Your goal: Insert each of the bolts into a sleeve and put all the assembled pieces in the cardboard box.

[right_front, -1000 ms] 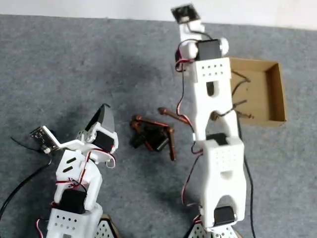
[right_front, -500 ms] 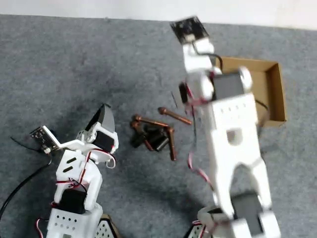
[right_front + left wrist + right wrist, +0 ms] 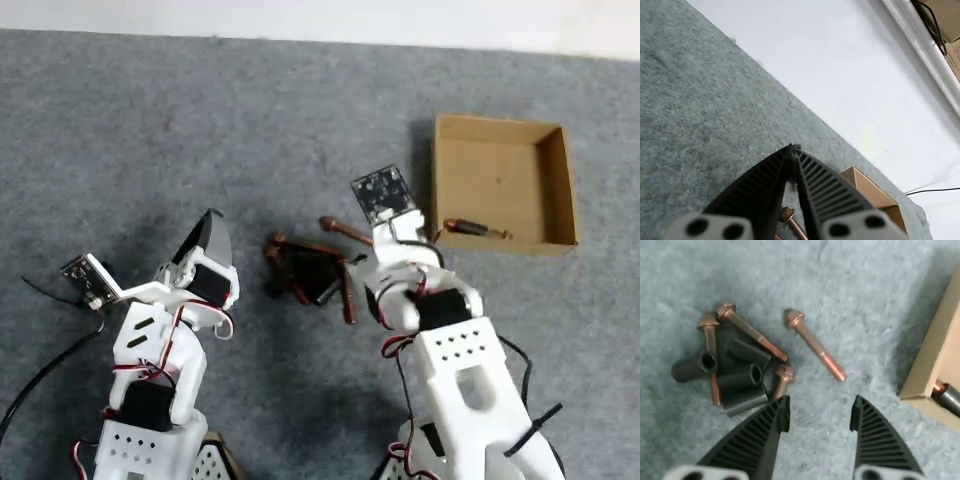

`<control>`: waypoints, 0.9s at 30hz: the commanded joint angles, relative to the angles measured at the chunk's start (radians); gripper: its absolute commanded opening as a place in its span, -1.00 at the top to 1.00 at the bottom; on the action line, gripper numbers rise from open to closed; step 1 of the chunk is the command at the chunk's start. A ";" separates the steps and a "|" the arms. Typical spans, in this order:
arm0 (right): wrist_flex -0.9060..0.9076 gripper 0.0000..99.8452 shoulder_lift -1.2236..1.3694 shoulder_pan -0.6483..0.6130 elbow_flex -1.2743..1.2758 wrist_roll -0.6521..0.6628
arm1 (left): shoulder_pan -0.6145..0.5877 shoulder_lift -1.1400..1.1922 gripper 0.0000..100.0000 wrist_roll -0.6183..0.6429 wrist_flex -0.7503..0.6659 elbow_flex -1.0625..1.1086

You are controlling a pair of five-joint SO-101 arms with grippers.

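Where bolts [image 3: 755, 335] lie piled, right hand [image 3: 821, 407] (spread) hovers; cardboard box [image 3: 557, 190] nearby.

I work at what looks like a makeshift robotics lab bench: a grey felt mat [image 3: 150, 120] spreads beneath me, a bare white surface [image 3: 840, 75] runs past it to a white trim [image 3: 920, 44], with a loose cable [image 3: 940, 189] and cartons [image 3: 952, 5] lying beyond.

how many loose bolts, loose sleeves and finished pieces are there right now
loose bolts: 4
loose sleeves: 4
assembled pieces in the cardboard box: 1
total: 9
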 commanded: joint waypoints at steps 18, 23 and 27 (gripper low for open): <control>-0.130 0.62 0.076 -0.257 0.101 -0.204 | -0.010 -0.002 0.98 0.009 -0.005 0.021; -0.130 0.62 0.302 -0.252 -0.027 -0.206 | -0.008 -0.001 0.98 0.009 -0.005 0.021; -0.130 0.62 0.377 -0.257 -0.073 -0.206 | -0.008 -0.001 0.98 0.009 -0.005 0.021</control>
